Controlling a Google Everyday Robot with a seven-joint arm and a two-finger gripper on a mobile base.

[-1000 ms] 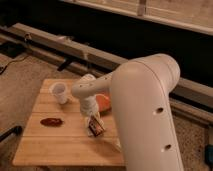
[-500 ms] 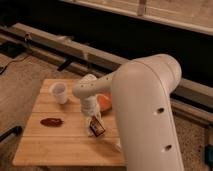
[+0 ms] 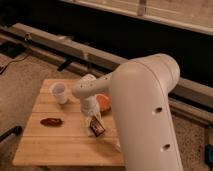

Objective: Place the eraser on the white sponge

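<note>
The eraser point(image 3: 96, 127), a small dark block with a red-orange stripe, sits tilted near the middle of the wooden table point(image 3: 60, 145). My gripper point(image 3: 91, 118) hangs straight down from the white arm point(image 3: 140, 115), with its tip right at the eraser's upper left end. Whether it holds the eraser cannot be made out. The white sponge is hidden, since the gripper and arm cover the spot around the eraser.
A white cup point(image 3: 59, 92) stands at the table's back left. A dark red oval blob point(image 3: 51, 121) lies on the left side. An orange bowl point(image 3: 104, 102) sits behind the gripper. The arm blocks the table's right side.
</note>
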